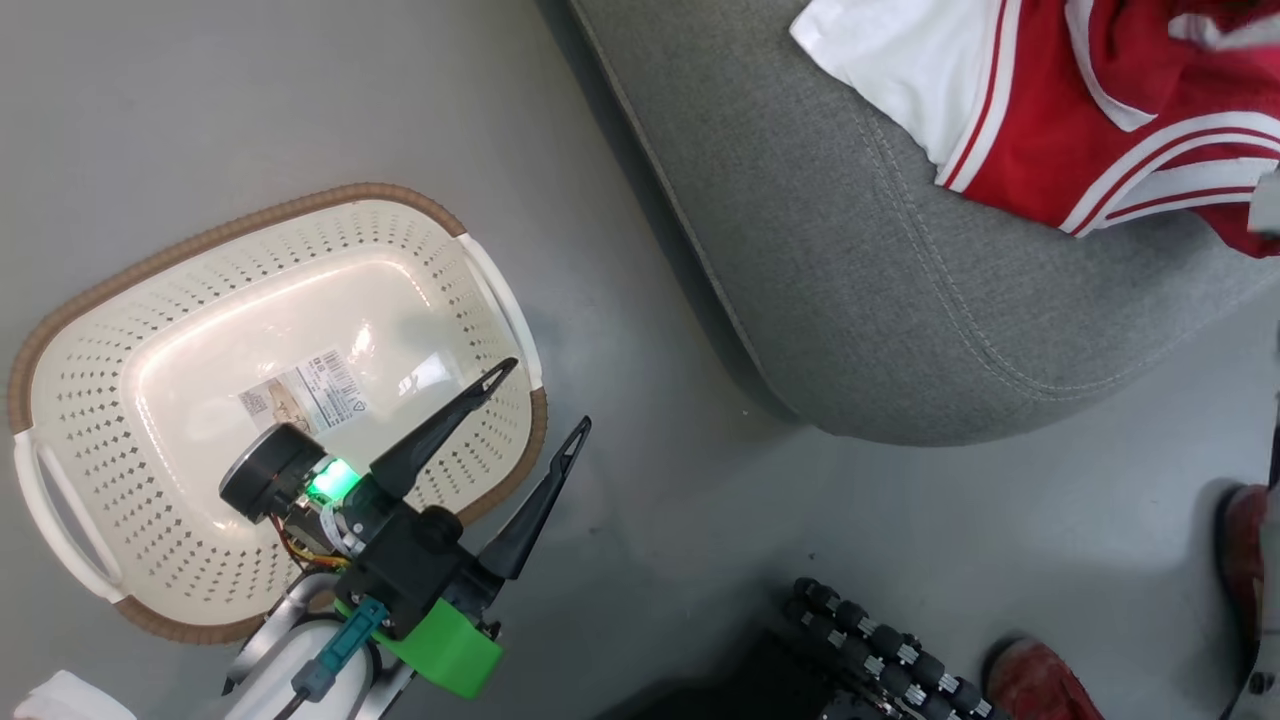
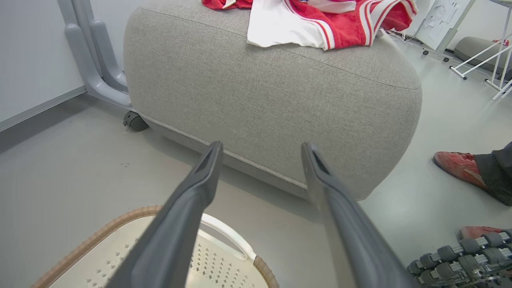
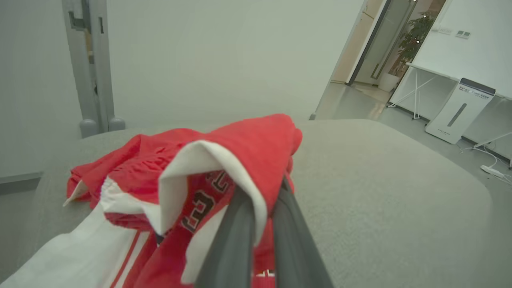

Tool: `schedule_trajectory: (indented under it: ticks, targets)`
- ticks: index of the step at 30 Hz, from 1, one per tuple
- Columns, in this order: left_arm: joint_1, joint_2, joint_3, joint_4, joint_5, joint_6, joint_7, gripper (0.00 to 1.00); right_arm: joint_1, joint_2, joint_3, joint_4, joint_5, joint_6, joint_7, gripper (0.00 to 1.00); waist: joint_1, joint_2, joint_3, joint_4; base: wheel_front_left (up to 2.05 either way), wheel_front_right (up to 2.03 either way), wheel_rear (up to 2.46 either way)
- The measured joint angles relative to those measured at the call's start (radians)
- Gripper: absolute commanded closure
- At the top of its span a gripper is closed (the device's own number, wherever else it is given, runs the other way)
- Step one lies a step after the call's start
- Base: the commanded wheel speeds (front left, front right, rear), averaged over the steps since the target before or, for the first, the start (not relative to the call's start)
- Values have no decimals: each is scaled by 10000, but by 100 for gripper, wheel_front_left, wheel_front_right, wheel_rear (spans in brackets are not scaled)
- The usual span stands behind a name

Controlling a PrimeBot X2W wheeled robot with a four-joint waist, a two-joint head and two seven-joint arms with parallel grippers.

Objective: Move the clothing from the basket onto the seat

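Layout: basket and seat.
The basket stands on the floor, left of the seat and apart from it; the clothing lies on the seat; the left gripper hangs over the basket's seat-side rim.

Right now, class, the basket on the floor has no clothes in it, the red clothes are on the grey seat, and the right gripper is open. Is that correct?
No: the right gripper is shut on a fold of the red clothes, as the right wrist view shows. The basket on the floor does hold no clothes, and they are on the grey seat.
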Motion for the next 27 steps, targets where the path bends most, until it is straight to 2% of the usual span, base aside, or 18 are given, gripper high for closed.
schedule_trajectory:
  ticks: [1,5,11,21,27]
  targets:
    - [-1,-15,-12,15,-10,2,0,0,212,86,-138,180,-81,0,2,0,0,0,-5,38,0,0,0]
    - [6,-136,48,119,-111,0,0,0,1090,491,-573,326,-328,-2,0,0,-1,0,-217,104,0,0,0]
    - [232,-591,322,270,-198,75,0,0,2930,1030,-479,-399,-568,-2,0,0,-1,0,-863,25,0,0,0]
    - [709,-1975,1166,573,-420,383,0,0,5194,1285,1087,-1833,-656,-2,0,0,-2,-1,-2420,41,0,0,0]
    - [1275,-2947,2069,539,-357,642,-2,0,5821,1212,2134,-2527,-566,-2,0,0,-3,-1,-3343,592,0,0,0]
